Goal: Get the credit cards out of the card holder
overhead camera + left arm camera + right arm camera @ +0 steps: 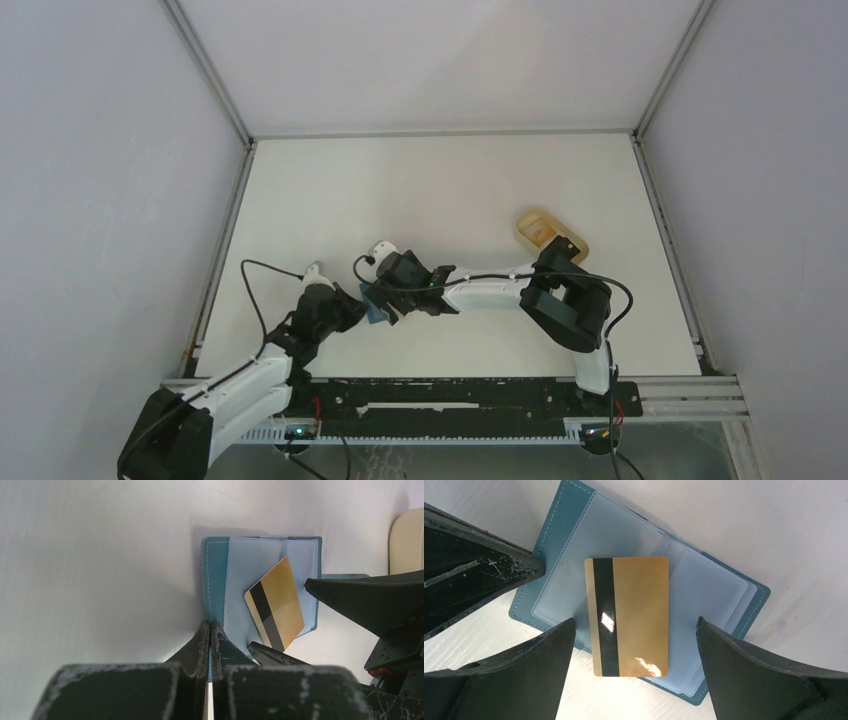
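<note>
Bright, even, diffuse light fills every view, and shadows are faint. White glare spots sit on the glossy gold plastic card. The stitched teal-blue card holder casts a soft grey shadow up and left. The left gripper's black fingers, close to the lens, look blurred.

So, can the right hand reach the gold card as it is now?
Probably yes. The right hand hangs open over the gold card, one finger each side, nothing covering it. The left hand grips the edge of the holder, aside.
</note>
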